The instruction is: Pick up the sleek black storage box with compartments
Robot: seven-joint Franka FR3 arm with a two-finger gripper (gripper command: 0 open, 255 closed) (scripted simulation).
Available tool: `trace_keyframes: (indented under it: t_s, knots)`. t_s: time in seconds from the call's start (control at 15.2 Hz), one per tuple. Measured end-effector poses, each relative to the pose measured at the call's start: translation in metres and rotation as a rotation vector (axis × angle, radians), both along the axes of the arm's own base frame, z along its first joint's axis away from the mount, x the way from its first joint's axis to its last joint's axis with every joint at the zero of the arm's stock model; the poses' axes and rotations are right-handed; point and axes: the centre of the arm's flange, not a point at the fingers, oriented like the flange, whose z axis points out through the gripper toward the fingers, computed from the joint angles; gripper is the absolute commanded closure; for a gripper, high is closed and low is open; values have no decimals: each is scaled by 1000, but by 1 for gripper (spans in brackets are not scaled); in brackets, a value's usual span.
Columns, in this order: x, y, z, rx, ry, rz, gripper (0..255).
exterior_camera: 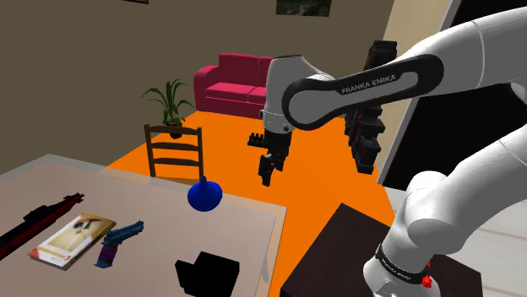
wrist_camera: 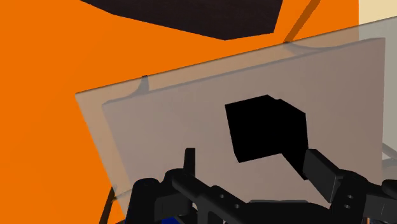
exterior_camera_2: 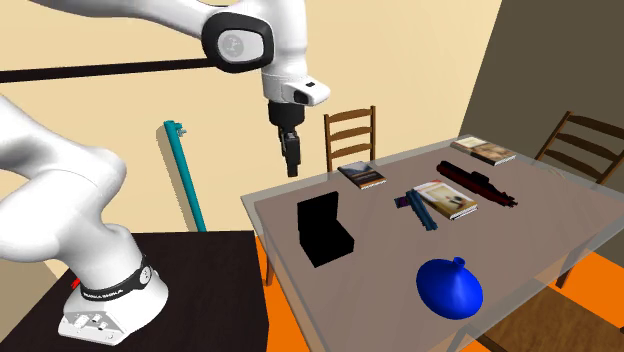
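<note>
In the shoulder view the gripper (exterior_camera: 267,173) hangs well above the table (exterior_camera: 241,221), apparently not yet lowered for a grasp. On the table sit one black storage box (exterior_camera: 207,274) at its stand-side edge, one blue vase (exterior_camera: 204,196), one blue toy pistol (exterior_camera: 118,240) and three books (exterior_camera: 72,239). The second exterior view counts three books (exterior_camera_2: 445,198) on the table, one box near its stand-side end, and two chairs (exterior_camera_2: 352,135) beside the table. In the wrist view the fingers (wrist_camera: 321,170) stand apart and empty, the one box on the table framed beyond them, probably lined up for descent.
</note>
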Motion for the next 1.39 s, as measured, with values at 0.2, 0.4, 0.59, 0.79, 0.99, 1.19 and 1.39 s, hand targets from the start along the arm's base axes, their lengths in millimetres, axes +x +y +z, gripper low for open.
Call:
trace_keyframes:
  t_s: [0.2,0.4,0.59,0.79,0.99,1.19,1.39]
  knots:
    - [16,22,-28,5,4,26,0]
    - [28,44,-57,10,9,52,0]
    - [40,69,-82,15,13,78,0]
    - [53,97,-116,21,18,104,0]
    - [64,122,-143,27,22,129,0]
    - [78,145,-169,32,26,155,0]
    - [86,175,-198,38,31,181,0]
